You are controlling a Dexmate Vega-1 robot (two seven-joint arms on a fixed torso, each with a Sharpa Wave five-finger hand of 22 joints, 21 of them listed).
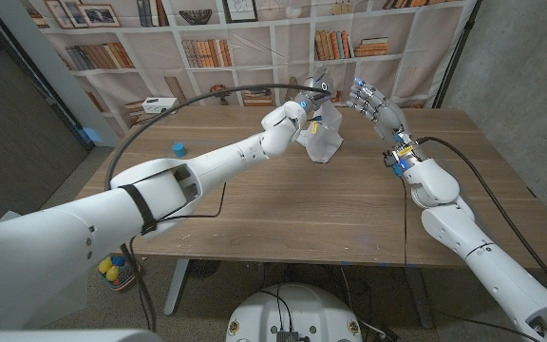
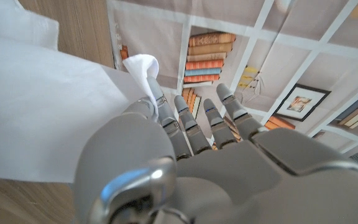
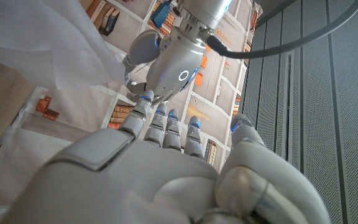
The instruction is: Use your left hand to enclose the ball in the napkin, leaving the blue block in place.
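My left hand (image 1: 295, 118) reaches over the table's far middle and holds the white napkin (image 1: 323, 139) up, so the cloth hangs from it down to the tabletop. In the left wrist view a napkin corner (image 2: 140, 66) pokes up beside the fingers (image 2: 188, 127) of my left hand (image 2: 185, 162). The ball is hidden; whether it lies under the cloth I cannot tell. The blue block (image 1: 178, 148) sits on the table, far left of the napkin. My right hand (image 1: 373, 101) hovers just right of the napkin, fingers spread and holding nothing. The right wrist view looks past my right hand (image 3: 160, 168) at my left hand (image 3: 169, 56) and the napkin (image 3: 42, 50).
The wooden table (image 1: 283, 204) runs wide toward me. A black cable (image 1: 188, 100) arcs over its left side above the left arm. A bookshelf backdrop (image 1: 207, 47) stands behind the far edge.
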